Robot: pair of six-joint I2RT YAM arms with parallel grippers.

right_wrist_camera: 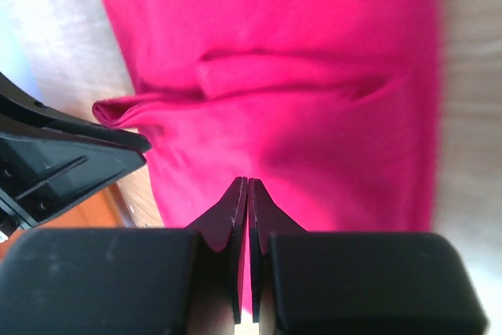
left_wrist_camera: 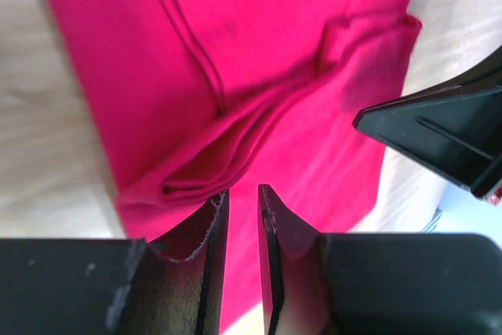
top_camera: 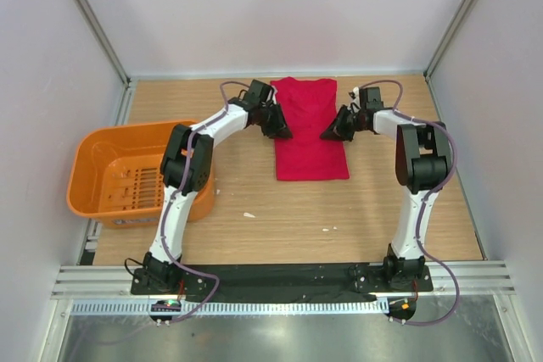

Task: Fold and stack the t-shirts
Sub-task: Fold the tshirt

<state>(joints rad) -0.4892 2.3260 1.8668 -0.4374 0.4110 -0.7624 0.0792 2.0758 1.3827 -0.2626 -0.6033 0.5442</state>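
Red t-shirt lies unheld beneath the left gripper, jaws slightly parted, and right gripper, jaws nearly touching.

No writing, label, brand or number can be read anywhere (the t-shirt is plain red cloth, and any mark on the orange basket is too small to tell).

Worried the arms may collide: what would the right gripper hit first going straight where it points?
Probably the t-shirt, its raised crease lying ahead of the right gripper; the left gripper sits off that line, though depth is unclear.
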